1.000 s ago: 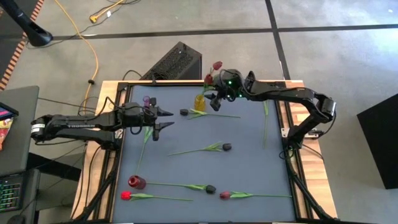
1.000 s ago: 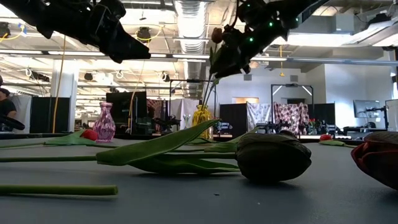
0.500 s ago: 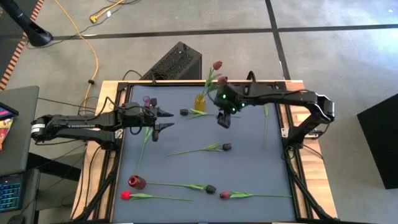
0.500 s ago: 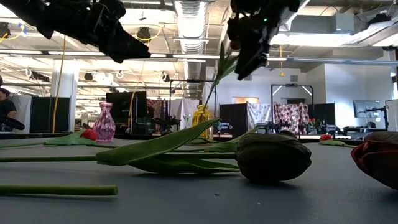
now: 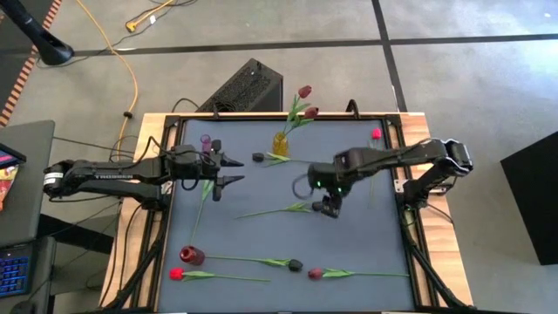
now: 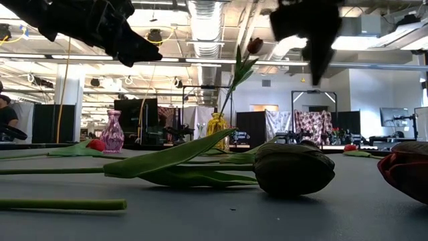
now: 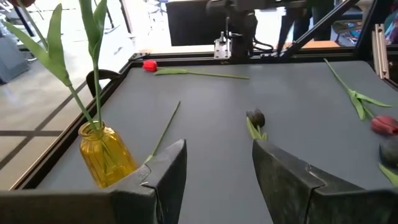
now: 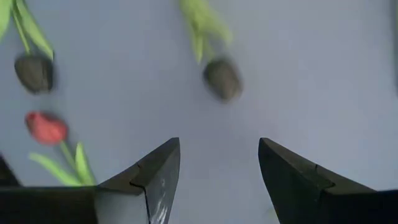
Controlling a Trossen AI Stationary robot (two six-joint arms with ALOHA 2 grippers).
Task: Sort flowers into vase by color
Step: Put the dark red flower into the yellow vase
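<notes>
The yellow vase (image 5: pixel 280 142) near the far edge holds two maroon tulips (image 5: pixel 304 92) by their stems. My right gripper (image 5: pixel 330 208) hangs open over mid-table; a near-black tulip bud (image 8: pixel 222 79) lies on the mat just ahead of its fingers. My left gripper (image 5: pixel 234 169) waits open by the purple vase (image 5: pixel 206 139), with the yellow vase (image 7: pixel 106 152) close beside it. More tulips lie flat: a near-black one (image 5: pixel 258 157) by the yellow vase, another near-black (image 5: pixel 296 264), a red one (image 5: pixel 176 274), a maroon one (image 5: pixel 315 274) and a red one (image 5: pixel 376 134).
A red vase (image 5: pixel 190 255) is at the near left of the mat. A red tulip lies between the purple and red vases. A black frame rims the table (image 5: pixel 410 218). A large dark bud (image 6: pixel 294 167) lies close to the low camera.
My right gripper has left the yellow vase and swung toward the near edge and down, ending over the near-black tulip at mid-table. The maroon tulip that was at its fingers now stands in the yellow vase beside the first one.
</notes>
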